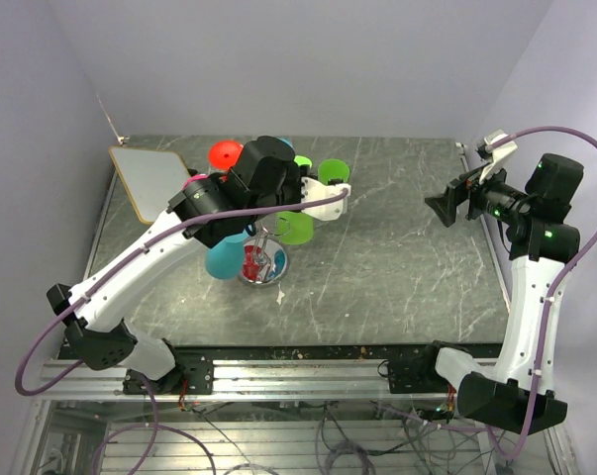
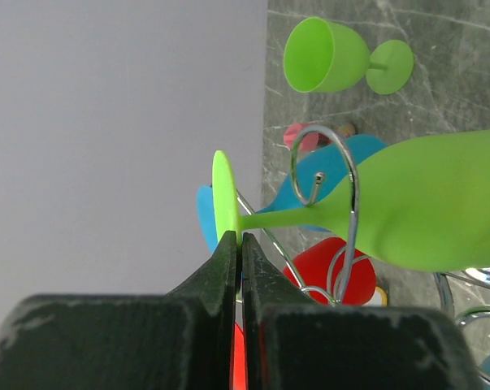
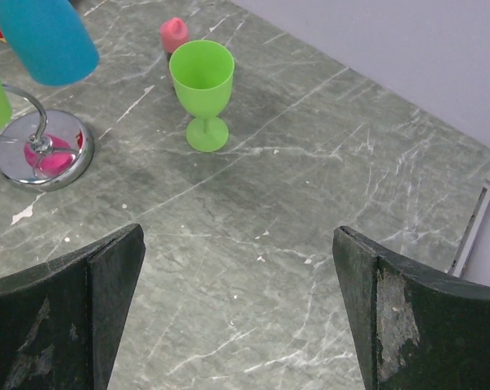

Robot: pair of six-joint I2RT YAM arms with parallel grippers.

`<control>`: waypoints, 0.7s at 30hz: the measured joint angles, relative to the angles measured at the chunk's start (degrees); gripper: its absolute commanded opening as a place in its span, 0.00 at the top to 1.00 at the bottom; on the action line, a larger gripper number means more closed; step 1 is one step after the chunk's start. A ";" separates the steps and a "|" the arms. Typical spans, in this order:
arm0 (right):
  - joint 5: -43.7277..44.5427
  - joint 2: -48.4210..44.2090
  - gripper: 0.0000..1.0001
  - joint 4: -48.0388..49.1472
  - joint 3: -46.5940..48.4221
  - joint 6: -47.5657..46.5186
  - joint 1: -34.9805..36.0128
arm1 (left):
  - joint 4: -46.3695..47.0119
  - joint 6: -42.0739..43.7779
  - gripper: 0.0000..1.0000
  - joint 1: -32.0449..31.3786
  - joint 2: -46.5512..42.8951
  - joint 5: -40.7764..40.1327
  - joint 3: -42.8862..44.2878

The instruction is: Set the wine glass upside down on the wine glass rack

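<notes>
The lime-green plastic wine glass (image 2: 423, 203) was seen hung on the silver wire rack with round chrome base (image 3: 17, 158). Its stem was passed through a curled wire loop, flat foot uppermost, bowl mouth pointed down toward the grey marbled table (image 3: 310, 203). The long axis was set close to vertical, slightly tilted. That was the reverse of the second lime-green glass (image 3: 201, 77), which was stood upright on the table, mouth up, apart from the rack base.

On the left gripper (image 2: 238, 244), the jaws were pressed together, tips right at the rim of the hung glass's foot. Whether the rim was pinched between them could not be told.

On the right gripper (image 3: 238, 244), the jaws were spread wide with nothing held, hovered over the table at the right side, well apart from the rack.

Rack load: a blue glass (image 3: 45, 36) and a red glass (image 1: 224, 154) were also seen at the arms around the post. A small pink item (image 3: 174, 34) was seen on the table just behind the upright glass; its shape could not be made out.
</notes>
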 measured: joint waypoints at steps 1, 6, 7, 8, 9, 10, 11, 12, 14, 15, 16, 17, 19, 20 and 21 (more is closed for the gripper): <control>-0.09 0.00 0.00 0.00 0.00 0.17 -0.09 | -0.35 0.02 0.93 0.00 -0.17 0.61 0.00; -0.55 0.00 0.00 0.02 0.00 0.61 -0.42 | -1.44 0.35 0.93 0.00 -0.46 2.97 0.83; -0.66 0.00 0.00 0.00 -0.02 0.61 -0.46 | -1.49 0.48 0.93 0.00 -0.48 3.34 1.05; -0.76 0.00 0.00 0.02 -0.02 0.63 -0.46 | -1.60 0.66 0.93 0.00 -0.50 3.80 1.27; -0.87 0.00 0.00 0.02 -0.02 0.63 -0.46 | -1.75 0.83 0.93 0.00 -0.50 4.07 1.49; -0.94 0.00 0.00 0.02 -0.02 0.66 -0.48 | -1.81 0.98 0.93 0.00 -0.50 4.46 1.66; -1.03 0.00 0.00 0.02 -0.02 0.66 -0.48 | -1.86 1.18 0.93 0.00 -0.50 4.90 1.75; -1.09 0.00 0.00 0.02 -0.02 0.66 -0.50 | -1.88 1.33 0.93 0.00 -0.50 5.22 1.77; -1.14 0.00 0.00 0.02 -0.02 0.66 -0.59 | -1.97 1.55 0.93 0.00 -0.46 5.66 1.77; -1.16 0.00 0.00 0.02 -0.02 0.66 -0.68 | -1.97 1.70 0.93 0.00 -0.39 6.08 1.77; -1.20 0.00 0.00 0.02 -0.02 0.66 -0.72 | -1.97 1.70 0.93 0.00 -0.31 6.32 1.77; -1.27 0.00 0.00 0.02 -0.02 0.66 -0.72 | -1.95 1.70 0.93 0.00 -0.22 6.47 1.77; -1.33 0.00 0.00 0.02 -0.02 0.66 -0.72 | -1.90 1.57 0.93 0.00 0.00 6.71 1.77; -1.36 0.00 0.00 0.02 -0.02 0.68 -0.72 | -1.81 1.38 0.93 0.00 0.13 6.82 1.77; -1.40 0.00 0.00 0.02 -0.02 0.68 -0.72 | -1.73 1.14 0.93 0.00 0.24 6.86 1.77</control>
